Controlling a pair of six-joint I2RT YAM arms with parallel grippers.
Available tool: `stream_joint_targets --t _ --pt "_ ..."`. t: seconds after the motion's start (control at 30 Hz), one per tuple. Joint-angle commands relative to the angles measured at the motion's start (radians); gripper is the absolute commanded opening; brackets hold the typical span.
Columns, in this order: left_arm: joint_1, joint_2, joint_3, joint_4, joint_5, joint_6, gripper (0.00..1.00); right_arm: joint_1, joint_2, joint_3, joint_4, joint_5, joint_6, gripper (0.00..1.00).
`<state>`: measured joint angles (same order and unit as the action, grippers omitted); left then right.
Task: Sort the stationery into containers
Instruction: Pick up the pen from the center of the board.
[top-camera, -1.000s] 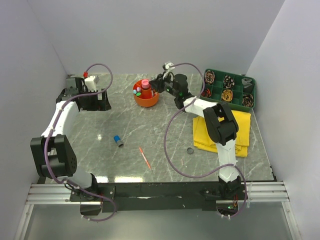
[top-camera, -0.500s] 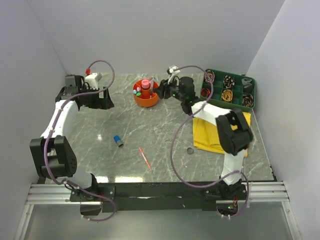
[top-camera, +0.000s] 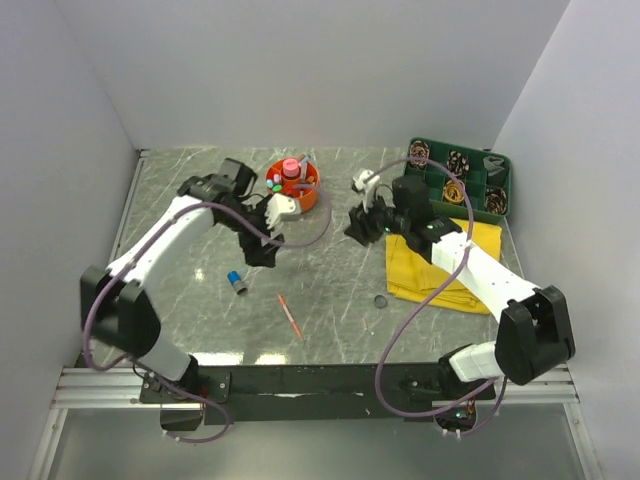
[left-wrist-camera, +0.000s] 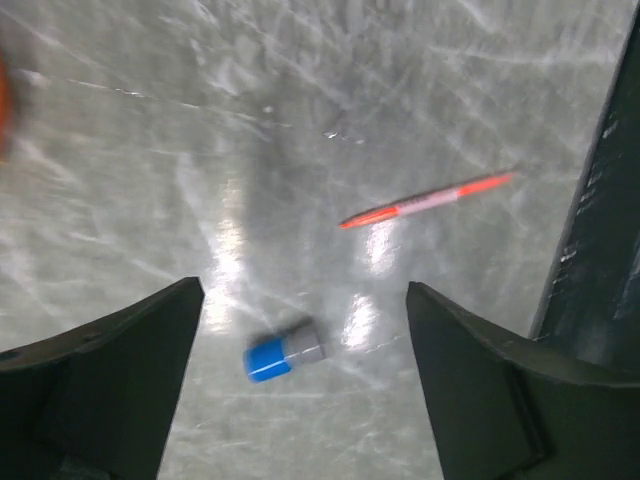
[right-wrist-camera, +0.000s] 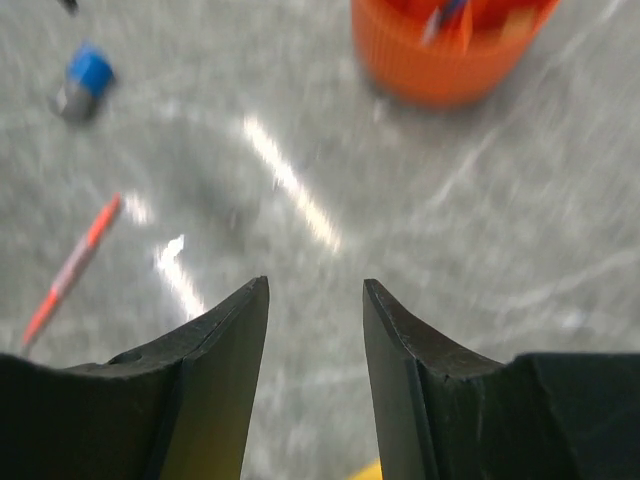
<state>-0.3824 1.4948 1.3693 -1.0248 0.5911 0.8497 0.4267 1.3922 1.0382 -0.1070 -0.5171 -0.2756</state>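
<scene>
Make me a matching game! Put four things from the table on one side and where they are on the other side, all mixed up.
Things:
1. orange organiser
2. green tray
3. yellow cloth
4. red pen

Places:
A. far right corner of the table
B. lying flat on bare tabletop, towards the near edge
C. far middle, with pens standing in it
D. spread out just in front of the tray

Pairs: 1-C, 2-A, 3-D, 4-B.

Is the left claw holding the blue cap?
No, the left claw stands open and empty above the blue cap, which lies on the table.
</scene>
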Motion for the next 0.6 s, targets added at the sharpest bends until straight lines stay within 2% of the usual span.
stream_joint_targets --t 0.0,0.03,0.07,0.17,0.37,0.47,0.57 --pt "-0.055 0.125 0.118 -0.027 -0.022 -0.403 0.86 -0.055 -0.105 -0.092 -0.114 0.014 -0.041 0.5" --pt "-0.067 0.166 0.132 -0.034 -0.022 -0.478 0.82 -0.065 -0.134 -0.102 -0.114 0.012 -0.016 0.5" --pt "-0.075 0.182 0.145 -0.04 -0.024 -0.63 0.81 -0.074 -0.146 -0.122 -0.117 0.008 -0.007 0.5" --pt "-0.093 0.151 0.049 0.034 -0.036 -0.826 0.84 -0.108 -0.189 -0.141 -0.132 0.003 0.013 0.5" --pt "-0.101 0.163 -0.168 0.066 -0.019 -1.085 0.86 -0.141 -0.21 -0.086 -0.238 -0.018 -0.034 0.51" --pt "-0.153 0.2 -0.22 0.086 -0.03 -1.187 0.91 -0.147 -0.211 -0.067 -0.267 -0.035 -0.074 0.51" --pt "-0.18 0.229 -0.272 0.115 -0.036 -1.288 0.89 -0.157 -0.205 -0.056 -0.275 -0.046 -0.093 0.51"
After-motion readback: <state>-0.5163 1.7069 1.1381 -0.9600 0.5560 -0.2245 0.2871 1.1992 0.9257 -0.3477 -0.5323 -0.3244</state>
